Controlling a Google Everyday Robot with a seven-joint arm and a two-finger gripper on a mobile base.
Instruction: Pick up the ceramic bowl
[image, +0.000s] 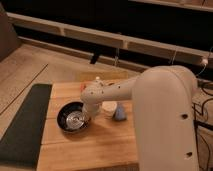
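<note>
Ceramic bowl (74, 117) sits on wooden worktop (90, 145), left of centre, pale streaks inside catching light. Big white arm (160, 115) reaches in from right, bends down toward bowl. Tool (88, 116) low at bowl's right rim, touching or just beside it; cannot tell which, but tool is shut. Small cream cup (109, 108) stands just right of tool; blue-grey lump (120, 114) right beside cup. Dark mat (22, 127) lies along worktop's left edge.

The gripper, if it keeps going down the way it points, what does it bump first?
Most likely the ceramic bowl: the gripper points down at its right rim, though depth is unclear.
</note>
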